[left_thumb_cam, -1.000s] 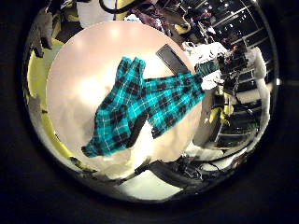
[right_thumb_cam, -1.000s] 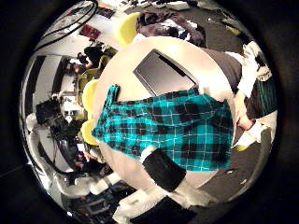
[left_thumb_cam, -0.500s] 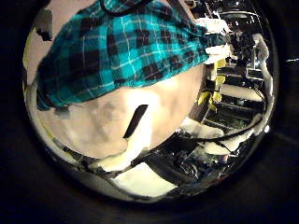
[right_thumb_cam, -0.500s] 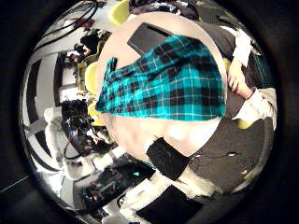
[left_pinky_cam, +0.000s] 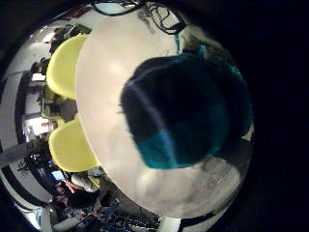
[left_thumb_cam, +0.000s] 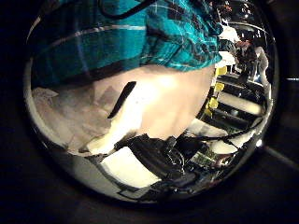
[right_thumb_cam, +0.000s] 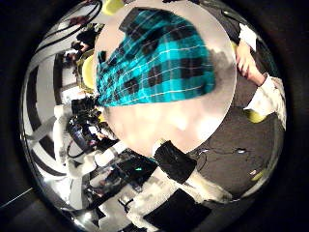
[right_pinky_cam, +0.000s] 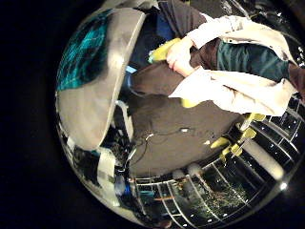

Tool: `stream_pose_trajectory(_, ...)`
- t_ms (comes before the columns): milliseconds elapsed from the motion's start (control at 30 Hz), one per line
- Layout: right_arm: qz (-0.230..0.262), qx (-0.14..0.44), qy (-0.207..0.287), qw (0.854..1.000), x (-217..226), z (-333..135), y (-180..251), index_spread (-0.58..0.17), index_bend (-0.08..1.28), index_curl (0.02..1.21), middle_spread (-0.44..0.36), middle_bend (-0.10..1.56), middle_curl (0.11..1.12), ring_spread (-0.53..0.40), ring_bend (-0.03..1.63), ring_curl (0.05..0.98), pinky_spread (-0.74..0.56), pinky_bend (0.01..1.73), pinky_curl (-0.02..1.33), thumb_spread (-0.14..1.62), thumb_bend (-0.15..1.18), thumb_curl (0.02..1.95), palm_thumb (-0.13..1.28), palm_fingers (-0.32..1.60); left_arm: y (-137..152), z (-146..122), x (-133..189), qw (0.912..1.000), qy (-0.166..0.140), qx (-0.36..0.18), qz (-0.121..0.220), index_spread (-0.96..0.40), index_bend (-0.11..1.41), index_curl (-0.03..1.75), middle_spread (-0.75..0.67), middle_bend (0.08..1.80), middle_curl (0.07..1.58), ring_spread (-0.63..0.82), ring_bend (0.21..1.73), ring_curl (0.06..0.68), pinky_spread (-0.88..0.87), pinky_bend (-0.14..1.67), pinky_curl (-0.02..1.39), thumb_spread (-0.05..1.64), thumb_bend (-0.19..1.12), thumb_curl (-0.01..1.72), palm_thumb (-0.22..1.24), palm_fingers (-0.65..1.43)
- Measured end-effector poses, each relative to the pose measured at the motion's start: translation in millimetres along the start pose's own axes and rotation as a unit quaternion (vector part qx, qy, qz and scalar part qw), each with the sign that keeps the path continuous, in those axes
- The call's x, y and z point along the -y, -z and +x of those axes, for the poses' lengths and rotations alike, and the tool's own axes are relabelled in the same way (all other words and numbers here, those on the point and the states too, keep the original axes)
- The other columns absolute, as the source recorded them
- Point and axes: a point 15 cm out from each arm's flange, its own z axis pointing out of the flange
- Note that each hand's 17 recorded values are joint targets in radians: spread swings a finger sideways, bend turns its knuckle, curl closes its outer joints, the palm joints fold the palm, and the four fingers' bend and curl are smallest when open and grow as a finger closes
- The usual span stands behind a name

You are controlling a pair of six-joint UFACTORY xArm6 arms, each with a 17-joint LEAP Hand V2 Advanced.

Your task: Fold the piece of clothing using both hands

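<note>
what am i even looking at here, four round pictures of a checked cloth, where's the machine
These come from tiny wide-angle cameras set in the palms of two robot hands, two per hand, so the pictures look round and the machine itself barely shows. All four look out at a round pale table with a teal and black checked cloth lying on it. In the left hand's views the cloth fills much of the picture, so that palm is close to it. Whether either hand holds the cloth cannot be told. The job is folding it.

The plaid garment [left_pinky_cam: 183, 111] is a close blur under the left hand; its shape cannot be told. It hides part of the counter [left_pinky_cam: 111, 87]. A finger of each hand shows.
</note>
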Motion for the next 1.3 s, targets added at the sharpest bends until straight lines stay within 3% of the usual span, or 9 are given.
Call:
stream_pose_trajectory(233, -0.012, -0.001, 0.028, 1.000, 6.5, -18.9, -9.8, -0.371, 0.15, 0.28, -0.027, 0.28, 0.36, 0.081, 0.57, 0.257, 0.34, 0.47, 0.30, 1.15, -0.02, 0.35, 0.49, 0.14, 12.6, -35.4, -29.7, 0.9998, 0.016, -0.002, 0.011, -0.15, 0.19, 0.56, -0.13, 0.25, 0.52, -0.08, 0.79, 0.237, -0.06, 0.49, 0.39, 1.33, -0.01, 0.23, 0.35, 0.34)
stream_pose_trajectory(500, -0.041, -0.012, 0.089, 0.995, 23.5, -84.1, -31.3, -0.369, 0.16, 0.27, -0.028, 0.27, 0.35, 0.080, 0.54, 0.247, 0.33, 0.46, 0.29, 1.11, -0.02, 0.36, 0.51, 0.11, 36.8, -14.9, -41.6, 0.9991, 0.004, -0.022, 0.036, -0.15, 0.18, 0.55, -0.14, 0.24, 0.51, -0.09, 0.78, 0.234, -0.08, 0.49, 0.39, 1.34, -0.01, 0.23, 0.35, 0.36)
stream_pose_trajectory(700, -0.050, -0.036, 0.138, 0.989, 42.2, -134.8, -50.8, -0.369, 0.17, 0.28, -0.036, 0.25, 0.35, 0.089, 0.50, 0.240, 0.32, 0.44, 0.29, 1.07, -0.02, 0.36, 0.53, 0.10, 49.7, -3.4, -46.0, 0.9988, 0.000, -0.033, 0.035, -0.15, 0.18, 0.54, -0.14, 0.24, 0.51, -0.10, 0.78, 0.232, -0.09, 0.49, 0.39, 1.34, -0.01, 0.23, 0.35, 0.37)
stream_pose_trajectory(967, -0.049, -0.153, 0.130, 0.978, 72.5, -131.9, -62.9, -0.368, 0.16, 0.28, -0.041, 0.22, 0.34, 0.106, 0.45, 0.232, 0.31, 0.41, 0.29, 1.03, -0.02, 0.36, 0.57, 0.08, 62.7, 5.6, -46.8, 0.9981, -0.007, -0.049, 0.037, -0.15, 0.18, 0.53, -0.13, 0.24, 0.50, -0.09, 0.77, 0.229, -0.08, 0.48, 0.39, 1.30, -0.02, 0.23, 0.31, 0.36)
stream_pose_trajectory(1133, -0.064, -0.181, 0.134, 0.972, 79.3, -137.4, -78.1, -0.361, 0.16, 0.28, -0.040, 0.21, 0.35, 0.096, 0.45, 0.231, 0.31, 0.41, 0.29, 1.01, -0.02, 0.37, 0.61, 0.12, 65.5, 6.2, -48.3, 0.9979, -0.010, -0.051, 0.038, -0.15, 0.18, 0.53, -0.12, 0.23, 0.50, -0.08, 0.77, 0.227, -0.07, 0.48, 0.39, 1.27, -0.02, 0.23, 0.28, 0.36)
stream_pose_trajectory(1300, -0.077, -0.198, 0.139, 0.967, 82.0, -139.4, -88.2, -0.336, 0.12, 0.25, -0.072, 0.28, 0.37, -0.017, 0.58, 0.260, 0.22, 0.42, 0.28, 0.98, -0.02, 0.38, 0.66, 0.31, 68.0, 6.0, -46.6, 0.9978, -0.010, -0.051, 0.040, -0.15, 0.18, 0.52, -0.12, 0.23, 0.50, -0.08, 0.76, 0.226, -0.07, 0.47, 0.39, 1.25, -0.02, 0.23, 0.26, 0.36)
